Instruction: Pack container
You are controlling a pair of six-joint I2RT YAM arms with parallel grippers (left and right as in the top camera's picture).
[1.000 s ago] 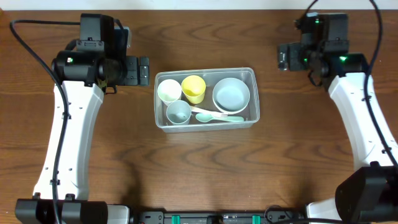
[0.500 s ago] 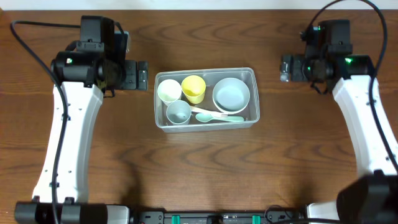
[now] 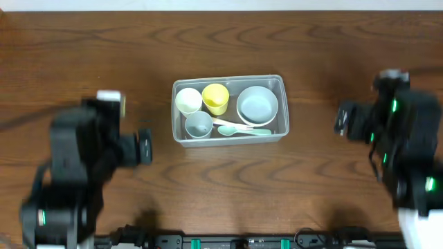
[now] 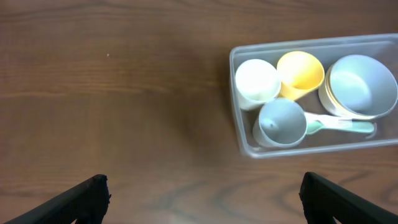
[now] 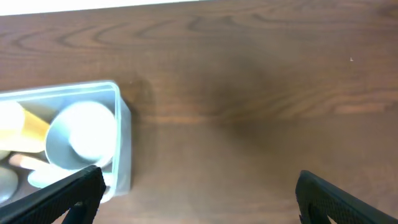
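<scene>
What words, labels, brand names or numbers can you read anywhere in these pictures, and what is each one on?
No text can be read in any view.
The container, the yellow cup and the bowl show no print or label.
The left arm and the right arm are too blurred to show any marking.

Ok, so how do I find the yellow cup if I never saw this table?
Look at the middle of the brown wooden table for the clear plastic container. Inside, along its far edge, sits the yellow cup, between a white cup and a big pale blue bowl. It is the only bright yellow thing there.
</scene>
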